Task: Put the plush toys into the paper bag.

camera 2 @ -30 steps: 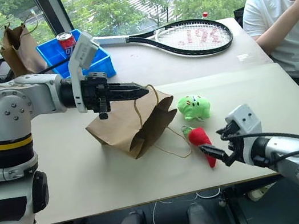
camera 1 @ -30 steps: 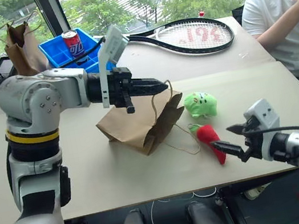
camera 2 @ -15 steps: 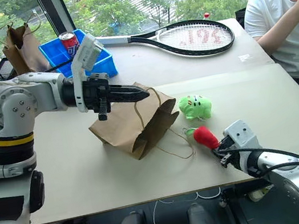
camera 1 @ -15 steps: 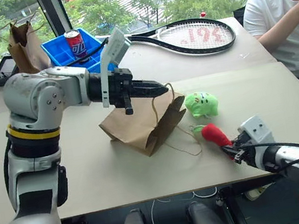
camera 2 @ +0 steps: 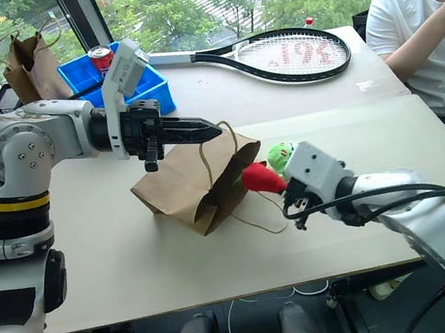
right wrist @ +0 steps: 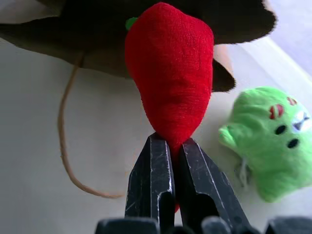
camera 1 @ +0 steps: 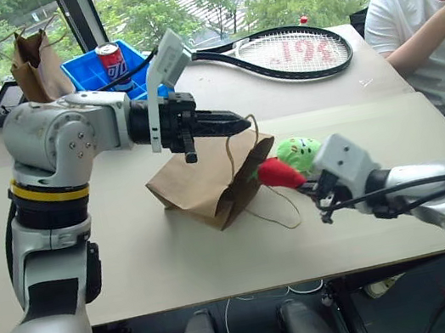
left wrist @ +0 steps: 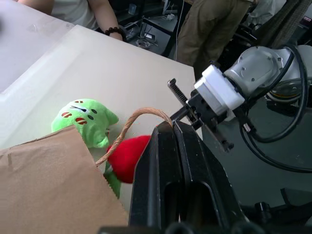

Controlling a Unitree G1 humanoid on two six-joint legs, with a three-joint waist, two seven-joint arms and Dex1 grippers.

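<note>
The red chili pepper (camera 2: 261, 179) is pinched by its narrow tip in the right pincer (camera 2: 290, 198), whose 2 black fingers (right wrist: 153, 180) are pressed together on the plush. The long axis of the pepper runs from the pincer toward the paper bag (camera 2: 195, 184), with the green stem end leading. The mouth of the bag lies directly ahead of the pepper, to the robot's left of the right pincer, and the stem end is at the dark opening. Whether the stem end is already past the rim cannot be told. The next move is judged to be a short push along that same axis, followed by a release.

The left pincer (camera 1: 236, 121) is pressed together on 1 twine handle (left wrist: 141, 117) of the bag, so that the upper lip is held raised and the mouth is kept open. The second handle (camera 1: 278, 213) lies loose on the surface (camera 1: 222, 261).

The round light-green toy (camera 1: 299, 154) rests on the surface just beside the bag mouth, clear of the pepper. The right arm is the nearer arm to it.

Farther back on the surface are placed a tennis racket (camera 1: 293, 52), a blue bin (camera 1: 94, 75) with a red can (camera 1: 110, 63), and a darker paper bag (camera 1: 34, 66). A person in a white shirt (camera 1: 422, 28) is seated at the far right. Trees are seen through the windows behind.
</note>
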